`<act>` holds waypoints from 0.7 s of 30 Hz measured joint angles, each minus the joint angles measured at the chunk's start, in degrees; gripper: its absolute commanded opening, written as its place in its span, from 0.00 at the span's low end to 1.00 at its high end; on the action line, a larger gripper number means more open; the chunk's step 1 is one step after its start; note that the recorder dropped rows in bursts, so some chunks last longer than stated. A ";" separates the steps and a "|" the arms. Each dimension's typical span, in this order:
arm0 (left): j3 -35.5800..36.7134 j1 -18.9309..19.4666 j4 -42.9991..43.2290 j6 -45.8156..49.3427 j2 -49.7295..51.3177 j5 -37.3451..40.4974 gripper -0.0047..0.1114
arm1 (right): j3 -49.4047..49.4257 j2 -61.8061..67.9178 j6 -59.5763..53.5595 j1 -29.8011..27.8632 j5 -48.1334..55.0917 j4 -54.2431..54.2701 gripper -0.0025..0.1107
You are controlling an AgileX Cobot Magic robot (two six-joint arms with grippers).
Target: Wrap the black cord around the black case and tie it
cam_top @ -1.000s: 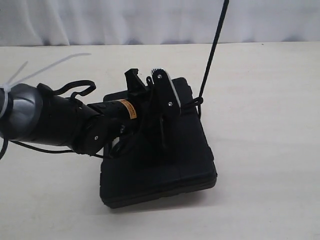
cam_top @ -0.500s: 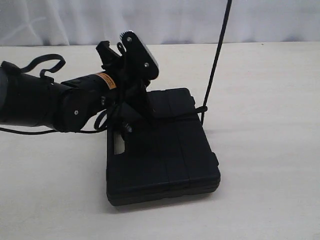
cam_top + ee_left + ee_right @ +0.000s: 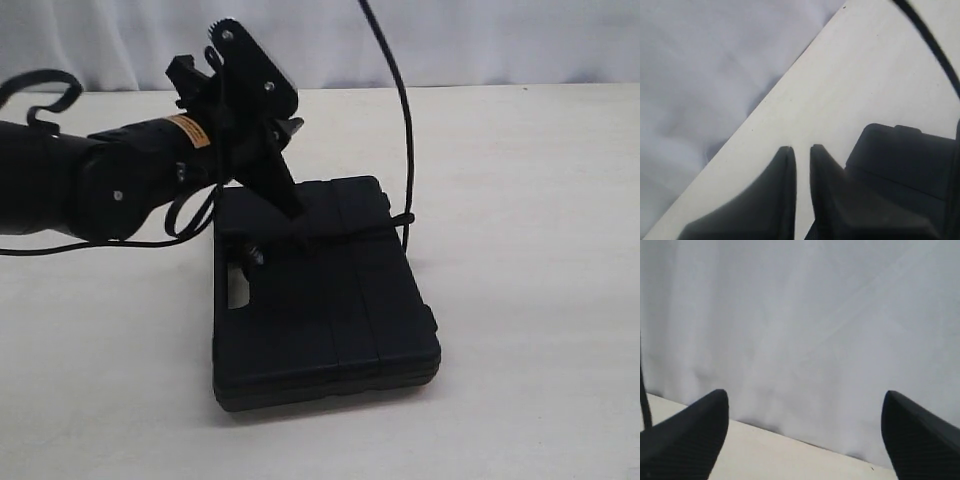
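Note:
The black case lies flat on the table. The black cord crosses the case's far end, leaves its right edge and rises in a slack curve out of the top of the exterior view. My left gripper hangs well above the case's far left part, jaws almost together with only a thin slit. In the left wrist view this gripper has nothing between its fingers, with the case and the cord beside it. My right gripper stands wide open and empty, with the cord at its side.
The pale table runs back to a white curtain. The left arm's thick cables loop over its body at the left. The right arm is outside the exterior view.
The left gripper has lifted and drawn back left off the case, which went from tilted to flat. The cord, taut and straight before, now hangs in a slack curve.

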 measured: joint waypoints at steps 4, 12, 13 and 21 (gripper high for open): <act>0.00 1.39 -0.54 -0.12 -3.93 5.19 0.19 | -0.91 -1.42 -4.64 -0.38 5.78 6.56 0.59; 0.12 5.04 -4.13 -0.49 -6.28 15.03 0.19 | -1.75 -0.33 -28.01 -2.67 14.08 34.68 0.56; 0.12 5.27 -4.52 -0.49 -6.28 15.76 0.19 | -1.75 0.72 -32.02 -2.67 15.10 38.76 0.57; 0.20 5.78 -4.98 -0.60 -6.28 20.46 0.19 | -1.63 13.93 -63.66 -2.67 20.81 71.24 0.59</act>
